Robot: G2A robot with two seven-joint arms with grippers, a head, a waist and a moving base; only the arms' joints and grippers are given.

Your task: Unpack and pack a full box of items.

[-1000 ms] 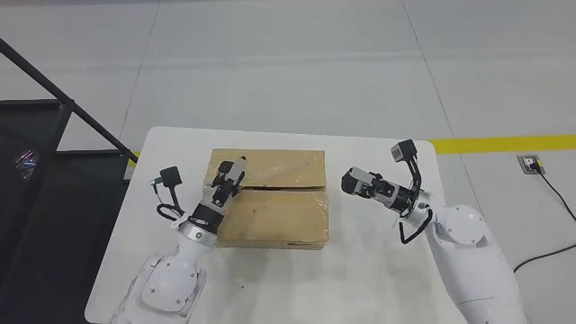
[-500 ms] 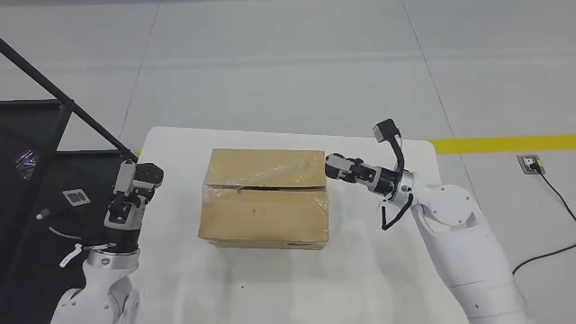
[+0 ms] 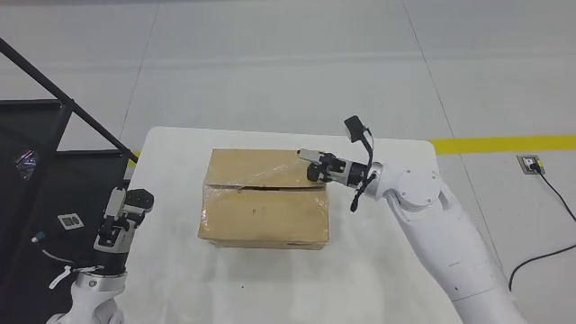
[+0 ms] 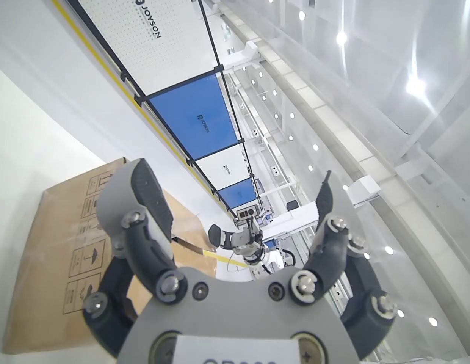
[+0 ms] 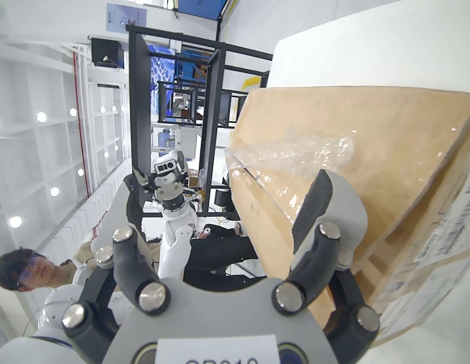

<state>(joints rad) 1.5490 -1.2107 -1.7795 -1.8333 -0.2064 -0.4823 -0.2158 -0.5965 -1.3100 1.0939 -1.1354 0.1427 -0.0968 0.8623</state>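
Top view: cardboard box (image 3: 265,200) sits mid-table (image 3: 378,261), flaps closed. Its long axis runs left-right across the table, and the flap seam follows the same axis. Right gripper (image 3: 310,164) is at the far right corner of the box top. Left gripper (image 3: 126,205) is well apart from the box, just off the table's left edge.

Right wrist view adds detail the top view lacks. The right gripper's fingers are apart w/ nothing between them. One finger (image 5: 322,206) is over the top flap; can't tell if it touches the cardboard. Crumpled clear tape (image 5: 295,153) lies along the seam. A white label (image 5: 439,236) w/ barcode + small print is on a box side face, not legible.

Left wrist view: left gripper's fingers are wide apart and empty. It also shows a box side w/ a column of black handling symbols (image 4: 87,257), pictograms only.
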